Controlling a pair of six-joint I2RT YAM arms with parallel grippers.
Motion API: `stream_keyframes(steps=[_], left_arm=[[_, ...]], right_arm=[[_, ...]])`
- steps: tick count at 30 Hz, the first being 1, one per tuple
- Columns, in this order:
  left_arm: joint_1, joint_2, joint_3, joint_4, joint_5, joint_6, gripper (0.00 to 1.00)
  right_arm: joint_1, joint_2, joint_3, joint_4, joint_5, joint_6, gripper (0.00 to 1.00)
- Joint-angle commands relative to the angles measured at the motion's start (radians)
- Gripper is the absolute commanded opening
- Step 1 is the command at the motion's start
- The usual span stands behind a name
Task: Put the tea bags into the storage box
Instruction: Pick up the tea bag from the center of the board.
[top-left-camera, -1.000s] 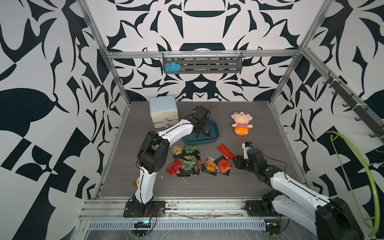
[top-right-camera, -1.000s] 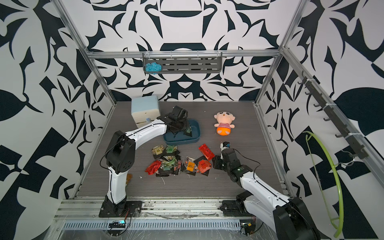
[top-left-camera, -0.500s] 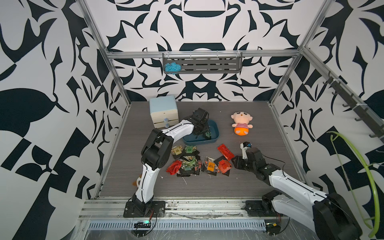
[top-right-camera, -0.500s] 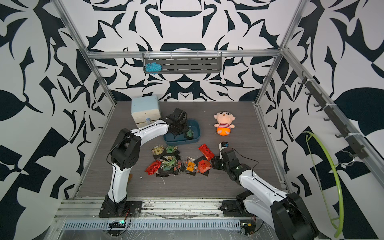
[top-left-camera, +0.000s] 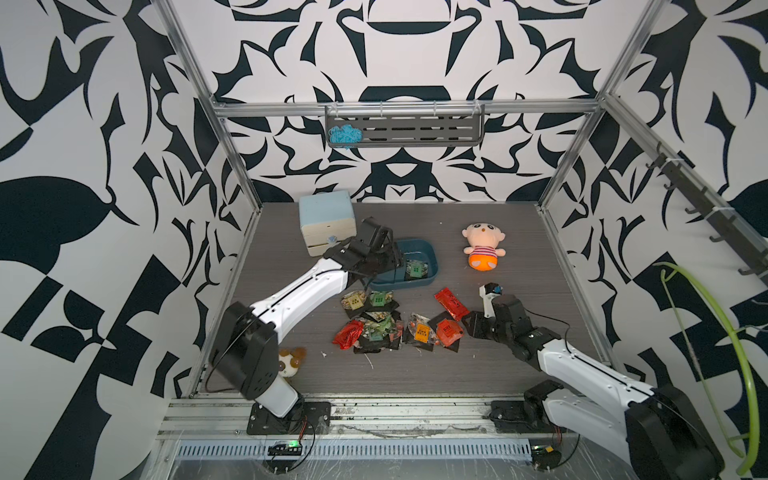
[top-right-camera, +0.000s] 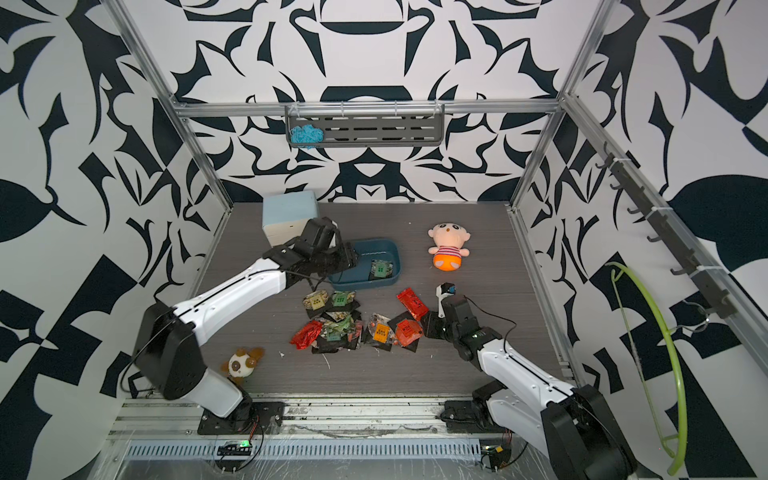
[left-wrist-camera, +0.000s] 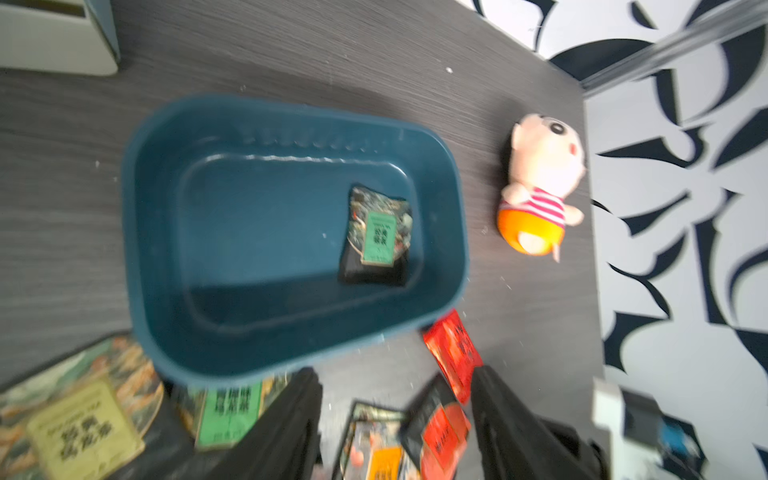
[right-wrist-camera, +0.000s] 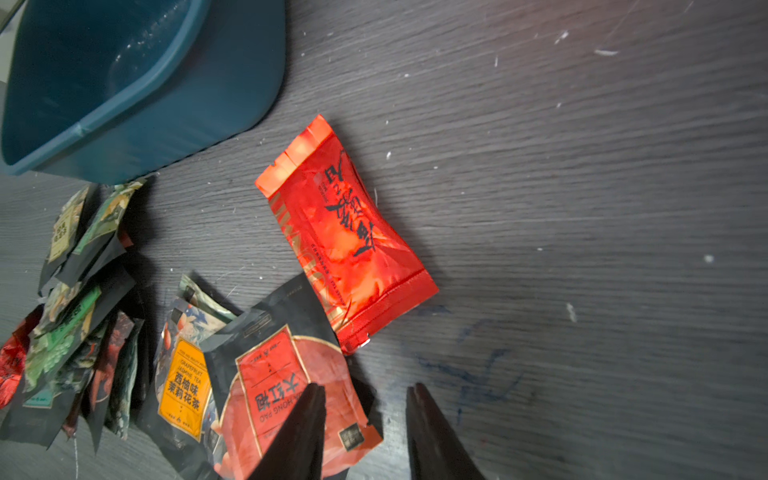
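In a top view the left gripper (top-left-camera: 395, 261) hangs over the left end of the storage box (top-left-camera: 433, 258), a little above frame centre. The left wrist view shows its fingers (left-wrist-camera: 309, 386) spread wide with nothing between them. One green-labelled tea bag (top-left-camera: 415, 269) lies flat inside the box at its right end.

Below the box, at mid-frame, the remaining tea bags (top-left-camera: 386, 328) lie in a loose overlapping row on the table. A shiny red tea bag (top-left-camera: 451, 304) sits apart at the row's upper right, its long axis running from upper left to lower right.

At the row's right end the right gripper (top-left-camera: 468, 326) is low over the table. Its fingers (right-wrist-camera: 311, 415) are partly apart and hold nothing. One of them overlaps the corner of a dark red-labelled tea bag (right-wrist-camera: 274, 382), and the other stands over bare table. That tea bag lies just left of the gripper in the top view, so the right arm is clearly the nearer one. It probably needs a small shift left to straddle the edge.
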Motion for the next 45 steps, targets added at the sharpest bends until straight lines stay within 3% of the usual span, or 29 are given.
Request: stream_keyframes(steps=[1, 7, 13, 22, 28, 36, 45], left_arm=[[-0.068, -0.077, -0.142, 0.028, 0.06, -0.062, 0.64], [-0.202, -0.188, -0.433, 0.291, -0.013, -0.341, 0.67], [-0.3, -0.079, -0.448, 0.356, -0.015, -0.467, 0.67], [-0.354, 0.201, -0.274, 0.424, 0.126, -0.459, 0.46], [-0.354, 0.297, -0.21, 0.422, 0.134, -0.47, 0.46], [-0.351, 0.329, -0.195, 0.365, 0.061, -0.474, 0.46], [-0.344, 0.387, -0.158, 0.414, 0.098, -0.498, 0.44]], right_arm=[[0.005, 0.003, 0.028, 0.039, -0.023, -0.013, 0.37], [0.007, 0.041, 0.034, 0.054, -0.053, -0.014, 0.34], [0.007, 0.072, 0.045, 0.052, -0.08, -0.014, 0.32], [0.01, 0.1, 0.059, 0.043, -0.091, -0.016, 0.31], [0.011, 0.121, 0.07, 0.038, -0.097, -0.016, 0.31], [0.012, 0.163, 0.088, 0.031, -0.104, -0.017, 0.29], [0.019, 0.214, 0.117, 0.006, -0.108, -0.02, 0.27]])
